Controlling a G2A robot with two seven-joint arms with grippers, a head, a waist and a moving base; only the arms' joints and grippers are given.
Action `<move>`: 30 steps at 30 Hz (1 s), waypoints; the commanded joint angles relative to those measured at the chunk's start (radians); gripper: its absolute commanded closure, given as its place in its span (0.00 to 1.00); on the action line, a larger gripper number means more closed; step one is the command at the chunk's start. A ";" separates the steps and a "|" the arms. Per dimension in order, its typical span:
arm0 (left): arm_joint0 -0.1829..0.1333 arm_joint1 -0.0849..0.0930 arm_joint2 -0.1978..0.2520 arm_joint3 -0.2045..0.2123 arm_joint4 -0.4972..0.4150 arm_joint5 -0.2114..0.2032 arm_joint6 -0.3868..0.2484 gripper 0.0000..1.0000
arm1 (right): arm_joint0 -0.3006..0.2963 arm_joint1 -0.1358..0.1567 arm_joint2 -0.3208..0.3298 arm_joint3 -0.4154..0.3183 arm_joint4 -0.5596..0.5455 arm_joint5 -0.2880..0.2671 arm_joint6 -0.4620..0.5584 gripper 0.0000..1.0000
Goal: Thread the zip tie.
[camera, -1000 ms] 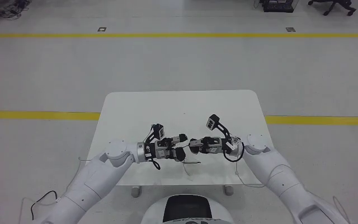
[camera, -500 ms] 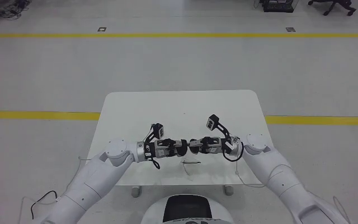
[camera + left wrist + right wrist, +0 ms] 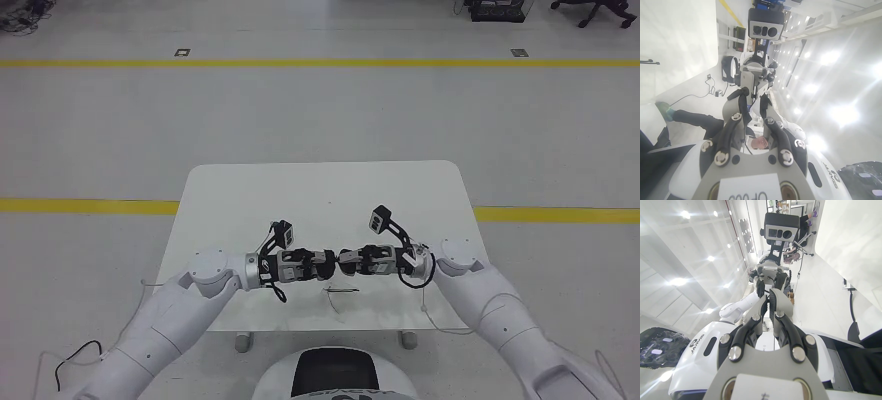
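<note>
Two zip ties [image 3: 649, 61]: thin black strips, each with a small blocky head at one end, lying flat on the white bench [image 3: 300, 190], close to the edge nearest the robot.
Feel, best guess: next to no weight, bendy along the length but springy, so likely to flick or twist when pinched. Smooth plastic, probably slippery against the pads. Not fragile, but best not kinked near the tip.
Where to grab: one hand just behind the head to keep the slot facing out. Other hand a little back from the pointed tip, close enough to stop the free end wobbling. Awkward to pick up lying flat like that, so probably a pinch across the narrow sides.
Left hand [image 3: 753, 102]: up in the air over the bench, fingers only slightly apart, nothing visibly pinched between the pads.
Right hand [image 3: 768, 296]: facing the left one tip to tip, fingers clenched almost together, tips seemingly poking into the gap between the left fingers. No telling whether clamped on something thin or on plain air.
Ties vs hands: down on the surface below both of them, just to the robot's side of the spot where the tips meet in the top view. Touching neither, as far as can be made out.
Anything else in the hands: too fine to make out, so no call on that.
</note>
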 commanded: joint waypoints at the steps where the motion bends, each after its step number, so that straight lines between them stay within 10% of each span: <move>1: 0.000 0.000 0.000 0.000 0.000 -0.002 0.000 0.86 | 0.001 -0.001 -0.002 0.001 -0.001 0.001 0.001 1.00; 21: -0.004 -0.001 0.008 0.003 0.005 -0.002 -0.002 1.00 | 0.010 -0.010 -0.011 0.021 0.007 0.007 0.011 1.00; 23: -0.005 -0.001 0.010 0.005 0.006 -0.003 -0.002 1.00 | 0.010 -0.011 -0.009 0.025 0.012 0.009 0.010 0.00; 30: -0.001 0.005 -0.011 0.013 0.027 -0.034 0.001 1.00 | -0.001 0.000 0.031 0.031 0.015 0.000 0.008 0.00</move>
